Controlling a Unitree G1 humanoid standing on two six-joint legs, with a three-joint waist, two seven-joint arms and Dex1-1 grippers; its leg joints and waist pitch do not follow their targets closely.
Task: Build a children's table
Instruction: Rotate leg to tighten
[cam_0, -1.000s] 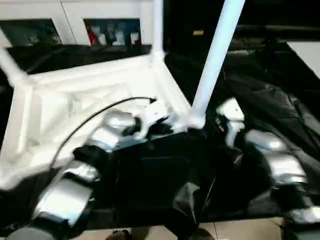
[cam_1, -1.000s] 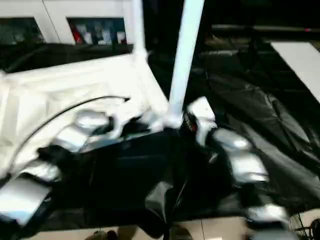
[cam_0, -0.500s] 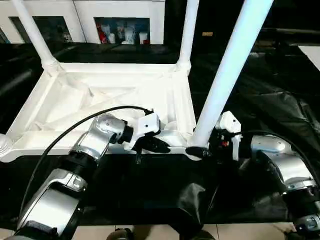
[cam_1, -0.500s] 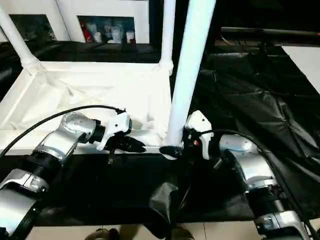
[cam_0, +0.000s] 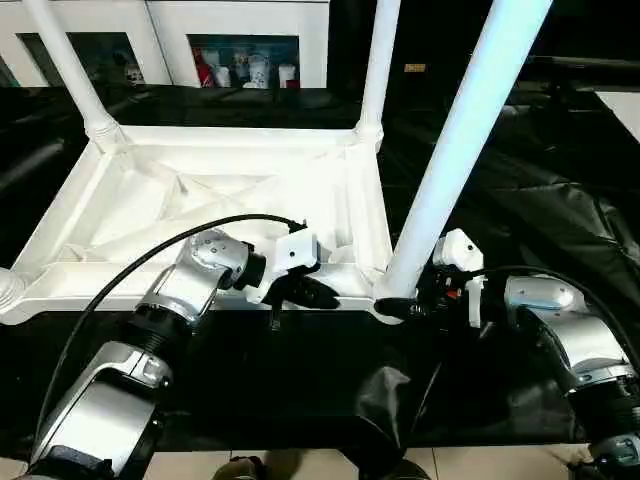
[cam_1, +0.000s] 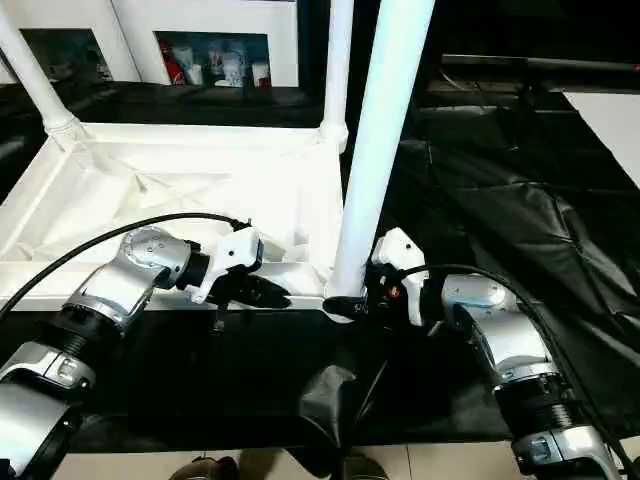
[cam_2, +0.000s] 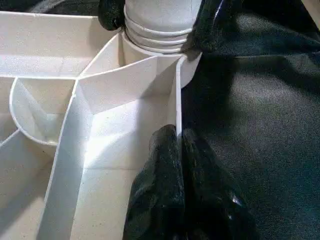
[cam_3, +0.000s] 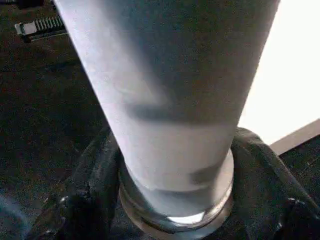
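Note:
The white tabletop (cam_0: 200, 190) lies upside down on black cloth, its ribs facing up. White legs stand in its far left socket (cam_0: 65, 65) and far right socket (cam_0: 378, 60). A third leg (cam_0: 455, 150) rises from the near right corner. My right gripper (cam_0: 392, 305) is closed around that leg's ribbed base, one finger (cam_3: 95, 165) on each side of it. My left gripper (cam_2: 177, 135) is shut on the thin near rim wall of the tabletop, a short way left of that corner. A ribbed leg end (cam_0: 8, 292) shows at the near left corner.
Crumpled black cloth (cam_0: 540, 200) covers the work surface out to the right. White cabinets with glass shelves (cam_0: 240, 60) stand behind. A flat white board (cam_0: 622, 105) lies at the far right edge. The cloth's front edge drops to the floor (cam_0: 480, 462).
The camera has settled and levelled. My right gripper's fingers have drawn in around the near right leg's base. My left gripper keeps its pinch on the rim.

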